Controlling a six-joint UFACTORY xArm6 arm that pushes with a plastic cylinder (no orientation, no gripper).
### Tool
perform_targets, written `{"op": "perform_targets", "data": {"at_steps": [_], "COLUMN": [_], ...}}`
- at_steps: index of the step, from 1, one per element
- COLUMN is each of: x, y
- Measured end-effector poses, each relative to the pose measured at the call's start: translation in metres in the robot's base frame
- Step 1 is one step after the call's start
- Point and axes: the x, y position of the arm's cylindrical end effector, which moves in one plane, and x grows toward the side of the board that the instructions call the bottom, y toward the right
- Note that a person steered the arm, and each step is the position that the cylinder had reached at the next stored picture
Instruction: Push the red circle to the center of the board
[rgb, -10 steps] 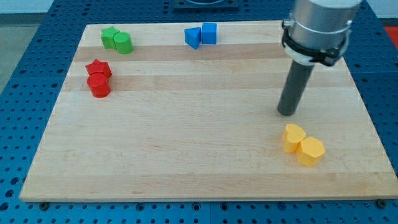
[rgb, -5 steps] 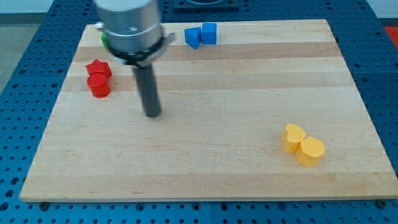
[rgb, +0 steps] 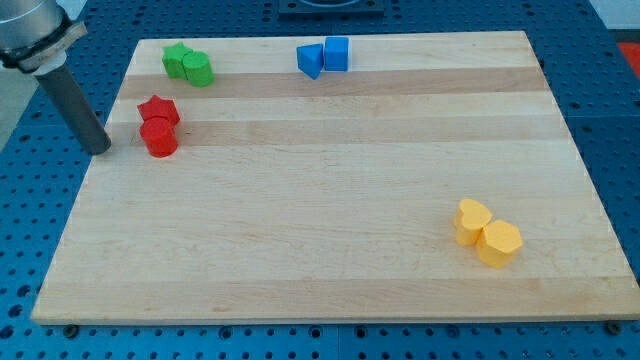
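Note:
The red circle (rgb: 159, 138) sits near the board's left edge, touching a red star (rgb: 158, 109) just above it. My tip (rgb: 100, 150) is at the board's left edge, left of the red circle and slightly lower, with a small gap between them. The rod slants up to the view's top left corner.
A green star (rgb: 177, 58) and a green circle (rgb: 198, 69) sit together at the top left. Two blue blocks (rgb: 324, 56) sit at the top middle. Two yellow blocks (rgb: 487, 233) sit at the lower right. The wooden board (rgb: 330, 200) lies on a blue perforated table.
My tip swept from the board's right side, past the middle left, to the left edge beside the red circle. No block has moved.

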Motion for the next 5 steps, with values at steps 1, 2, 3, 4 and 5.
{"op": "perform_targets", "data": {"at_steps": [1,2,3,4,5], "x": [-0.002,-0.003,-0.003,-0.003,-0.003], "y": [0.01,0.032,0.06,0.088,0.117]}}
